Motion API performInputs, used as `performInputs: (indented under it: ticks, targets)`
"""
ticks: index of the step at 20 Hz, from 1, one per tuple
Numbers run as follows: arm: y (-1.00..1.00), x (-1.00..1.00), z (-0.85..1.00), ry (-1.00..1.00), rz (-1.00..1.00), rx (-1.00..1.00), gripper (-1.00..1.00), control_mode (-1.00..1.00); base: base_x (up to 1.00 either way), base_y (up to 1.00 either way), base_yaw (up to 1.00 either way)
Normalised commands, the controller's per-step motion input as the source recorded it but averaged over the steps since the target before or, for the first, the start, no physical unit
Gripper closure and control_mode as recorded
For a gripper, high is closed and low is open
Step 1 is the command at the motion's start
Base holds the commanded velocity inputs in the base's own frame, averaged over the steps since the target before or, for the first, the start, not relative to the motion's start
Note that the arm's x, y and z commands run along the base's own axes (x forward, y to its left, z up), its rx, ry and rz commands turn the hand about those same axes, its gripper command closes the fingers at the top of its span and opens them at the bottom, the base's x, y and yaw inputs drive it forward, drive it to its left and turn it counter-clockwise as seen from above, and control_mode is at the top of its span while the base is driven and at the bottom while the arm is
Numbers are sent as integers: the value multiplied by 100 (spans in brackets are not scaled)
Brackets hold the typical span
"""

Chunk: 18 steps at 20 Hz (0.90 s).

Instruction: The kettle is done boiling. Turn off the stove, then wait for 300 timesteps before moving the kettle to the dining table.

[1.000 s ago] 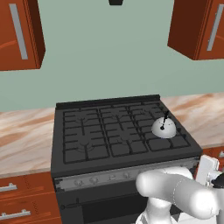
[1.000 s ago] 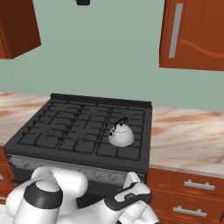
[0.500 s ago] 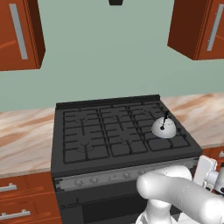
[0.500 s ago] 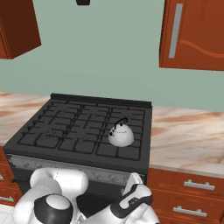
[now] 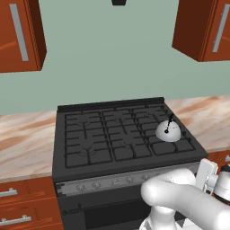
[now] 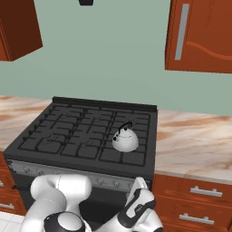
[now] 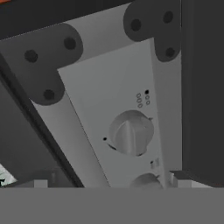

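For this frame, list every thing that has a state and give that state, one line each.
Kettle: upright on the stove's right-hand burner, untouched.
Stove: no flame visible, so on or off cannot be told.
Knob: close ahead of the hand camera, not yet gripped.
Gripper: open, empty.
Drawers: shut.

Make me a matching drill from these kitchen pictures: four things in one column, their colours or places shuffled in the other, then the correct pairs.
Things:
1. kettle
2. stove
3. knob
4. upper cabinet

Places or colours:
A. red-brown wood, hung on the green wall
B. grey, on the strip straight ahead of the open gripper
C. silver-grey, standing on a burner at the stove's right side
D. black, set between two marbled counter tops

Pairs: 1-C, 2-D, 3-B, 4-A
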Motion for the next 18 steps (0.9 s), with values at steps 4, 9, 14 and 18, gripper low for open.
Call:
performInputs:
  ticks: [4, 9, 14, 18]
  targets:
    - [0, 13, -18, 0, -2, 0, -100, -100, 0, 0, 0]
    - [-2, 9, -20, -1, -2, 0, -100, -100, 0, 0, 0]
    - [-6, 9, -17, -2, -2, 0, -100, -100, 0, 0, 0]
    - [-14, 8, -11, -2, -2, 0, -100, -100, 0, 0, 0]
